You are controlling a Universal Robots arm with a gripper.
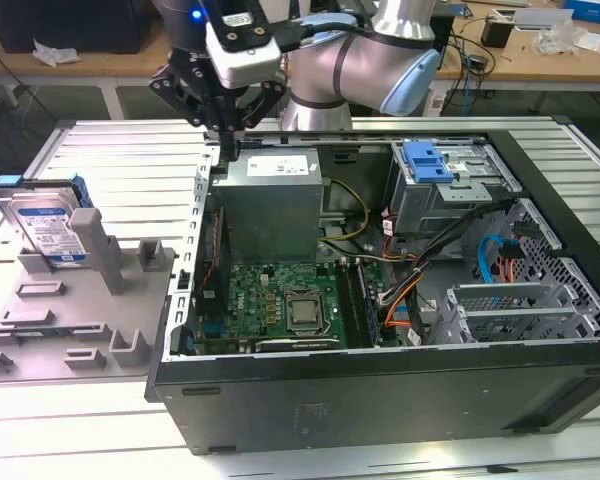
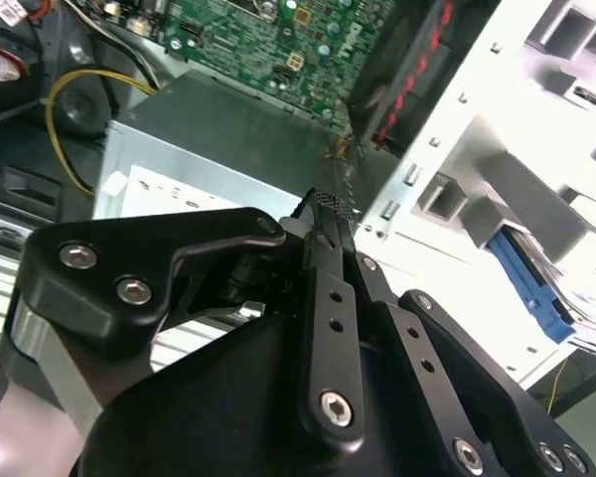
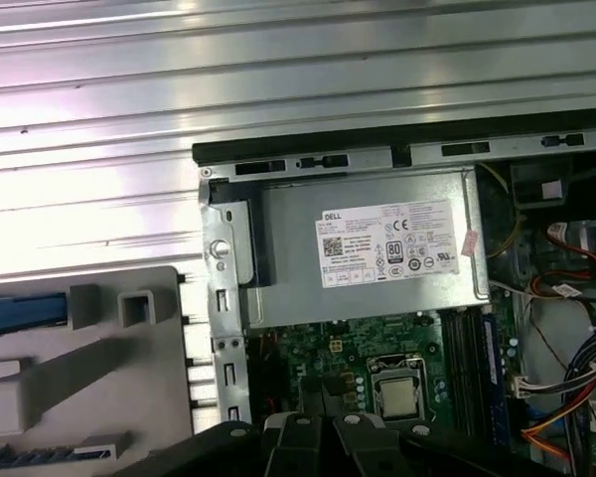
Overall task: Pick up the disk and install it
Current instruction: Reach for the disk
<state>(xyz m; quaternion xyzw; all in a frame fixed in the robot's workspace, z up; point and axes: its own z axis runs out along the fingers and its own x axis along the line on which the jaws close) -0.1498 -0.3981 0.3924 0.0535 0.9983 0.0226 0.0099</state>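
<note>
At the exterior view's left the disk [image 1: 45, 225] stands tilted in a grey holder [image 1: 90, 330], well apart from me, while my gripper [image 1: 225, 158] hangs with its fingers [image 2: 330, 288] pressed together on nothing above the edge of the open computer case [image 1: 380, 400]. Inside that case lie the power supply [image 1: 270, 200], the motherboard [image 1: 270, 300] and, further right, a grey drive cage [image 1: 460, 195] topped by a blue bracket [image 1: 427, 160]. Everything sits on a slatted metal table [image 1: 120, 150], with cluttered wooden benches [image 1: 540, 55] behind.
</note>
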